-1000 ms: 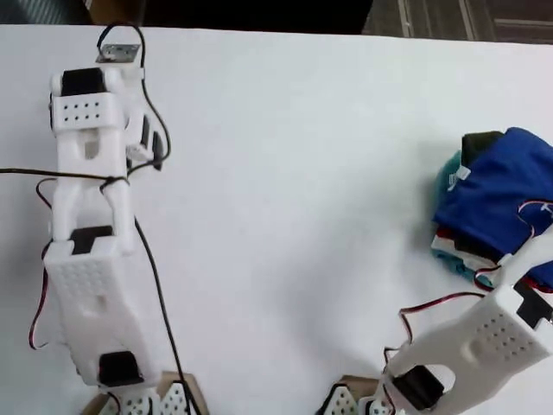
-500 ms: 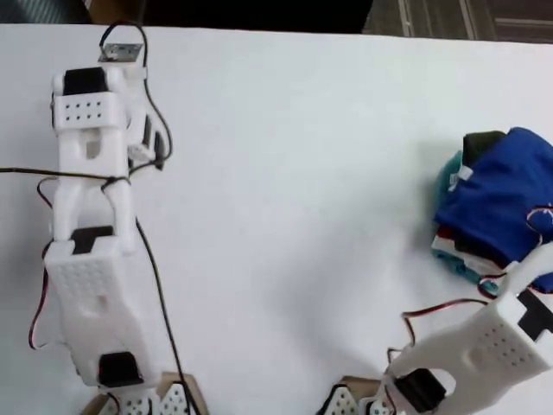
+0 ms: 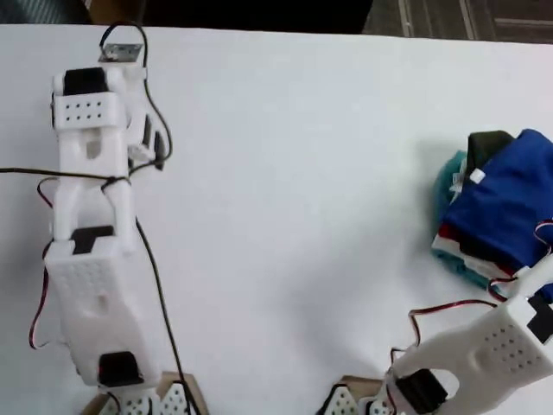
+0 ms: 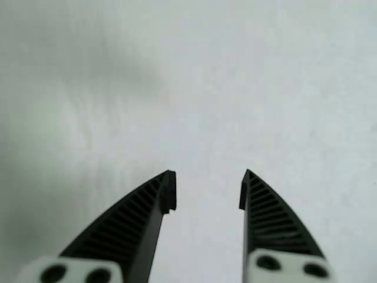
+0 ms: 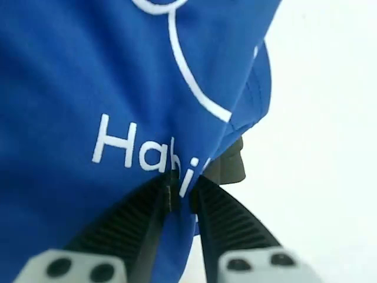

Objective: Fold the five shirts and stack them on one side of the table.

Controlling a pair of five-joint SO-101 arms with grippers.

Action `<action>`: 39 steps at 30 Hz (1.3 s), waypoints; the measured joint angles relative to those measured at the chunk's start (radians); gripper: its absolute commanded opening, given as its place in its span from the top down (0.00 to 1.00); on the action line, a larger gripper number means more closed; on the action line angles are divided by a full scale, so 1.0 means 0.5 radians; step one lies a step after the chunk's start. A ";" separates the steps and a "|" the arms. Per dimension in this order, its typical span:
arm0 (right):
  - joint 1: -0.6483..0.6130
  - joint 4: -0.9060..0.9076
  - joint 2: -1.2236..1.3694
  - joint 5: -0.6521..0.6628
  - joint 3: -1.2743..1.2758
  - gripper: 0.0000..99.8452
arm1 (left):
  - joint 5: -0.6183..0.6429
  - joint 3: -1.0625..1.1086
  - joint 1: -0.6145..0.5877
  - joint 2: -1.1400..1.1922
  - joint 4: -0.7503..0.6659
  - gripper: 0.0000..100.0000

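A stack of folded shirts (image 3: 497, 207) sits at the right edge of the white table (image 3: 302, 173), with a blue shirt (image 3: 510, 194) on top and teal, red, white and dark layers under it. My right gripper (image 5: 184, 197) is shut on a fold of the blue shirt (image 5: 88, 88), which carries white lettering. The right arm (image 3: 484, 354) comes up from the front right toward the stack. My left gripper (image 4: 206, 191) stands open over bare table, fingers apart with nothing between them. The left arm (image 3: 91, 216) lies along the table's left side.
Black and red cables (image 3: 160, 285) run beside the left arm. The far table edge (image 3: 285, 31) borders a dark floor. The table's middle is plain white surface.
The right arm has shifted toward the right edge, and the blue shirt with the stack has slid a little right with it. The left arm has not moved.
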 measured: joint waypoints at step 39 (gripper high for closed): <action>-0.786 -0.414 0.061 -0.147 -0.362 0.78 | 0.000 0.000 0.074 0.000 0.015 0.80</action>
